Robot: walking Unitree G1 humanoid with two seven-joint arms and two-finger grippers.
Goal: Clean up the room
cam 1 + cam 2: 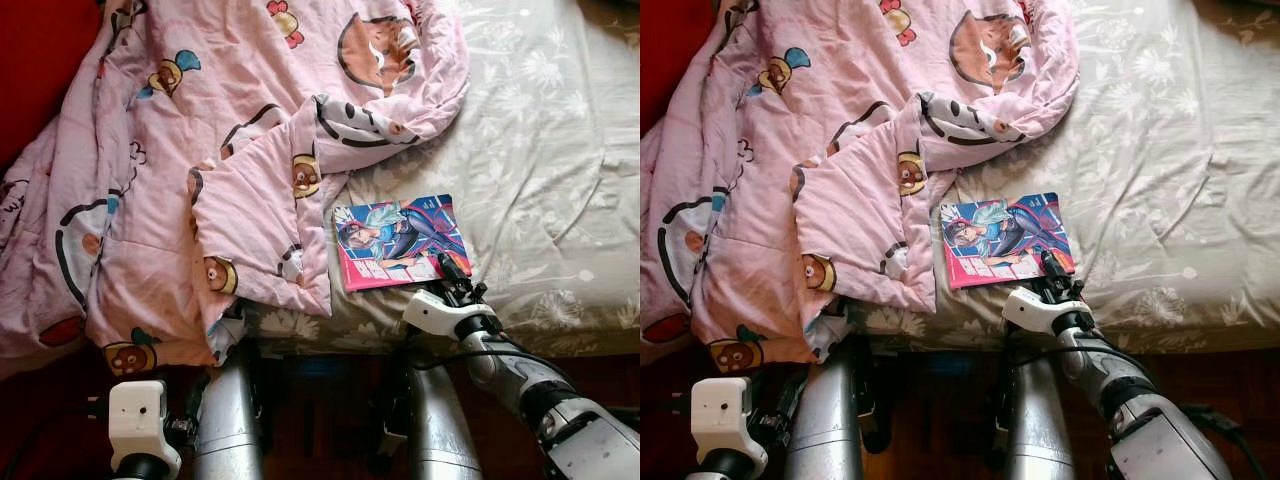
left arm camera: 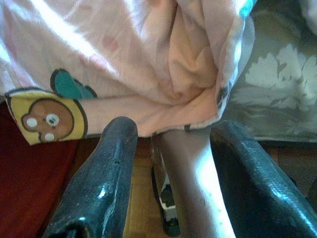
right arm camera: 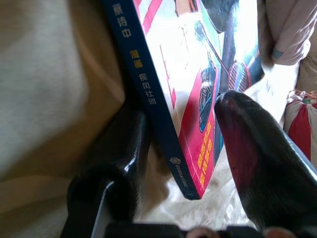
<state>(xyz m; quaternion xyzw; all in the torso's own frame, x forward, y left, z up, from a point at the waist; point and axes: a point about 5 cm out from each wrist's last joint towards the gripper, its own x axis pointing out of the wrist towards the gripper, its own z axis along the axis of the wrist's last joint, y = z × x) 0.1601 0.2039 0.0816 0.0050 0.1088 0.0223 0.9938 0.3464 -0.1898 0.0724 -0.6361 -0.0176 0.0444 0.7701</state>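
A thin comic book (image 1: 398,240) with a pink and blue cover lies flat on the bed sheet (image 1: 540,150), just right of the crumpled pink cartoon quilt (image 1: 200,150). My right gripper (image 1: 452,272) sits at the book's near right corner. In the right wrist view the book's spine corner (image 3: 163,139) lies between the two fingers, one finger (image 3: 116,153) under it and the other finger (image 3: 257,148) over the cover, with the gripper (image 3: 183,106) open. My left gripper (image 1: 190,408) hangs low by the bed's edge under the quilt's hem (image 2: 148,104), open.
The quilt covers the bed's left half and droops over the near edge. A red surface (image 1: 40,60) shows at the far left. My silver legs (image 1: 230,420) stand against the bed front on a dark wooden floor (image 1: 320,400).
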